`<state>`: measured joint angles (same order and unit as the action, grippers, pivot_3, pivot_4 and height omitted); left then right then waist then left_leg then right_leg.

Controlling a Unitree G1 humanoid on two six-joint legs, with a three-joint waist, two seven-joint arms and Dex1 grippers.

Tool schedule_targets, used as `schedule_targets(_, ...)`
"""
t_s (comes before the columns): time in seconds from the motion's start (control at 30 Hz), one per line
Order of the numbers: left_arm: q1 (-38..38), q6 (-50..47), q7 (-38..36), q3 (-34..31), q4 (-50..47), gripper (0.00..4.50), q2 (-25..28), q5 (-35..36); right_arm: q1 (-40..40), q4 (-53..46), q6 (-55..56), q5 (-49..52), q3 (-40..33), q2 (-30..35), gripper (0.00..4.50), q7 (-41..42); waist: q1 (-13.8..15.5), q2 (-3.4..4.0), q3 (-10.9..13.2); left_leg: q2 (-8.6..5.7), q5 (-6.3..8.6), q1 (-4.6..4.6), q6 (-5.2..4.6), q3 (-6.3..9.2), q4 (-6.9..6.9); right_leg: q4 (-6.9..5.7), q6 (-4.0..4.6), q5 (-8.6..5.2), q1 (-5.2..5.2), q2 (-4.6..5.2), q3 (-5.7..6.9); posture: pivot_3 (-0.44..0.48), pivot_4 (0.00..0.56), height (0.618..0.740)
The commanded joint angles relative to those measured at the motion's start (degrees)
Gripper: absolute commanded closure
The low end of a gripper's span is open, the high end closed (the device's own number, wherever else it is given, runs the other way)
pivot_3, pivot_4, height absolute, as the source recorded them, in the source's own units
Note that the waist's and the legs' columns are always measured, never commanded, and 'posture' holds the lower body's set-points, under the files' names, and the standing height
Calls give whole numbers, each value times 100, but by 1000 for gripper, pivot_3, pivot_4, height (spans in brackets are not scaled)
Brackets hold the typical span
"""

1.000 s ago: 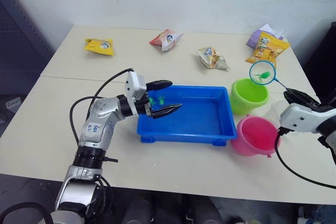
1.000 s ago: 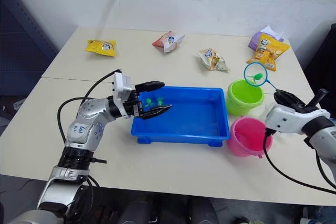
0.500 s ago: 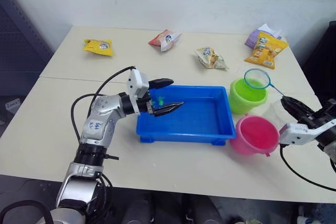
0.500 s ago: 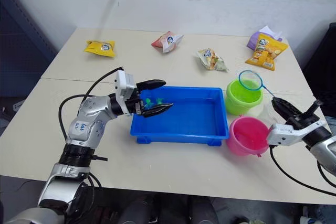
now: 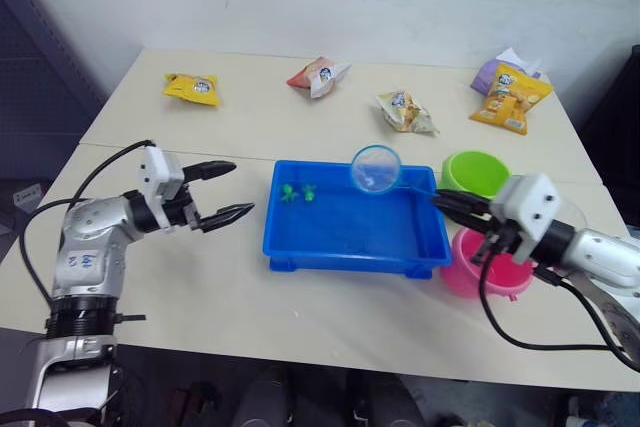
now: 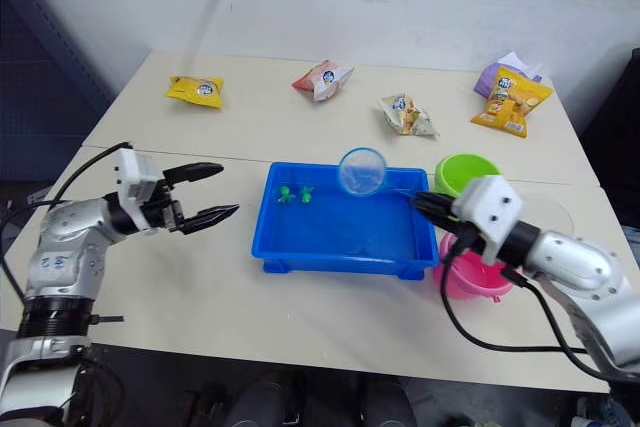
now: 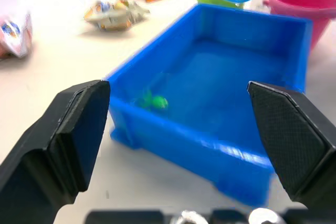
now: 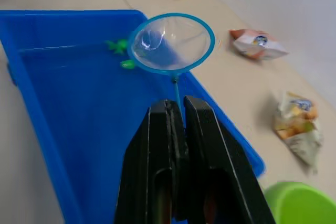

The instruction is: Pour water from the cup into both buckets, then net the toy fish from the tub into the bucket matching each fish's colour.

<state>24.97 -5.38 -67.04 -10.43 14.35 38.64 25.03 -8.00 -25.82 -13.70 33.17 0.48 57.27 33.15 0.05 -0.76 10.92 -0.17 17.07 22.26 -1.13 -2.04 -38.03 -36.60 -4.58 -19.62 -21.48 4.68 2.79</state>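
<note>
The blue tub [image 5: 350, 259] sits mid-table with two green toy fish [image 5: 298, 192] at its far left corner. My right gripper [image 5: 445, 204] is shut on the thin handle of the net [image 5: 376, 168]. It holds the empty hoop tilted above the tub's far side. In the right wrist view the hoop [image 8: 170, 43] hangs just short of the fish [image 8: 127, 64]. My left gripper [image 5: 243, 187] stands open to the left of the tub, apart from it. The green bucket [image 5: 474, 169] and pink bucket [image 5: 480, 272] stand right of the tub. The clear cup [image 6: 555, 215] is behind my right arm.
Snack packets lie along the back of the table: yellow [image 5: 190, 87], red and white [image 5: 317, 74], pale [image 5: 405, 111], orange [image 5: 512, 97]. A seam runs across the table behind the tub. Cables trail from both wrists.
My right gripper swung the net from above the green bucket leftward over the tub; the green fish it carried is gone from the hoop. My left gripper drew back out of the tub's left end.
</note>
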Motion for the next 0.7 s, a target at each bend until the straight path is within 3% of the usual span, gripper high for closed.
schedule_targets(0.03,-61,52,-189,-186,-225,8,283,98,-509,-138,-693,-340,501,-218,4500,100,-4,-1,0,0,0,3,0,1,0,4,0,0,0,1,1,0,150,740)
schedule_targets(0.3,-307,-186,-226,-200,-477,8,804,62,-1050,141,-1458,-1000,1188,-801,4500,316,-30,0,0,-1,2,4,1,0,8,3,3,-1,-7,2,1,0,150,740)
schedule_targets(0.6,-383,-282,-67,-82,-829,8,720,34,-1840,1087,-2481,-1724,1554,-1614,4500,140,-49,0,0,-2,2,5,0,-2,8,-10,5,-2,-14,2,0,0,150,740)
schedule_targets(0.7,-389,144,29,-21,-813,8,672,-218,-2092,1296,-2855,-1857,1606,-1869,4500,109,-59,0,0,-2,3,4,1,-3,8,-15,8,-4,-16,2,0,0,150,740)
